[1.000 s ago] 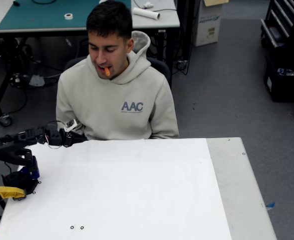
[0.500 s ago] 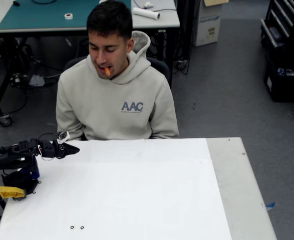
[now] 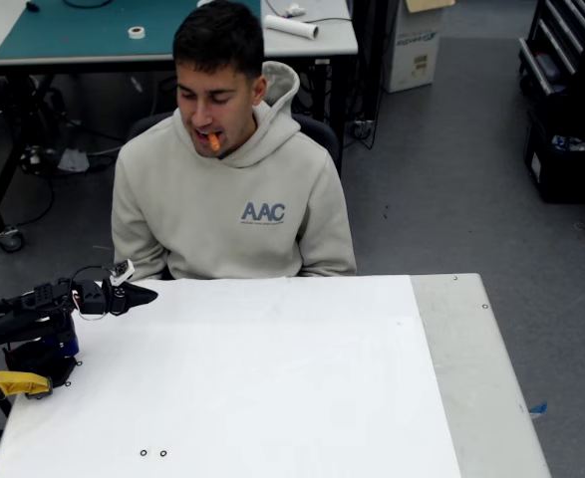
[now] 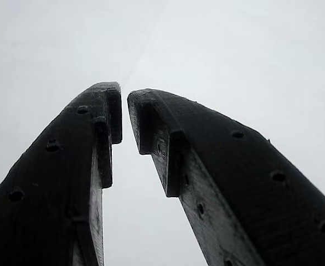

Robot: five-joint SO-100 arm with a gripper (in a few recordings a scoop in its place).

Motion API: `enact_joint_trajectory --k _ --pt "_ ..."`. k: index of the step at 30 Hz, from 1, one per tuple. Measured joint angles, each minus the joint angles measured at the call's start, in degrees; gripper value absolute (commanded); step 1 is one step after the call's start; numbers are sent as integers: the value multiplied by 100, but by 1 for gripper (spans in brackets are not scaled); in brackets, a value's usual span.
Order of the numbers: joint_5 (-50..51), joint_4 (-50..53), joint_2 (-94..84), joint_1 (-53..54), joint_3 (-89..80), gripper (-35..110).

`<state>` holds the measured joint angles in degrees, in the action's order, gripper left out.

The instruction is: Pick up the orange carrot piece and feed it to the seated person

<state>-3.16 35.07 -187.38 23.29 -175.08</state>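
The orange carrot piece point(image 3: 213, 142) sits in the seated person point(image 3: 230, 189)'s mouth; the gripper point(image 3: 145, 295) has dropped low to the white table point(image 3: 272, 378)'s far-left corner below him, tips nearly closed, empty; feeding looks done.

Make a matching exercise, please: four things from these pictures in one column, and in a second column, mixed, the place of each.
1. orange carrot piece
2. gripper
3. yellow clamp
4. roll of tape

a. on the green mat behind the person
b. at the arm's base, left table edge
c. in the person's mouth
d. low over the table's far-left corner, nothing held

Pairs: 1-c, 2-d, 3-b, 4-a
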Motion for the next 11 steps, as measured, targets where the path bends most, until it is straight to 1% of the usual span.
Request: enact_joint_trajectory --k 11 --pt "0 2566 0 0 237 -2"
